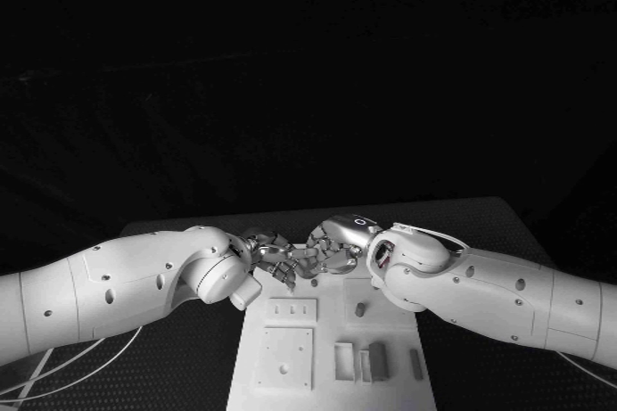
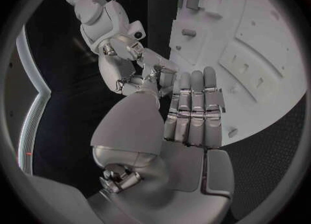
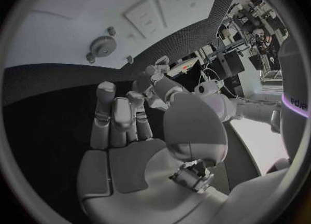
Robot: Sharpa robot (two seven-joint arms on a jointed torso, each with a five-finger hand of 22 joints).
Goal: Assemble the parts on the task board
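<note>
Board [image 1: 332,375] lies nearest, at the near edge of the table [image 1: 476,217], running away toward its middle. Raised blocks stand on its near end; a slotted plate [image 1: 292,309] and a short peg [image 1: 361,309] sit further up. Right wrist view shows a gear [image 3: 101,44] lying flat on the board near a small post.

Left hand [image 1: 270,255] and right hand [image 1: 332,243] meet over the board's far end, fingertips touching or nearly so. Left hand's fingers are straight and close together, with nothing seen in them. Right hand's fingers are partly curled; cannot tell whether a small part is pinched where the two hands meet, as the contact zone is crowded.

Judgement: step in hand looks like a grasp or handover at the far end. To do it well, separate the hands a little, keep one hand steady and let the other close slowly on the part.

In the way: each hand blocks the other's approach; the peg and slotted plate sit just beside the working area.
</note>
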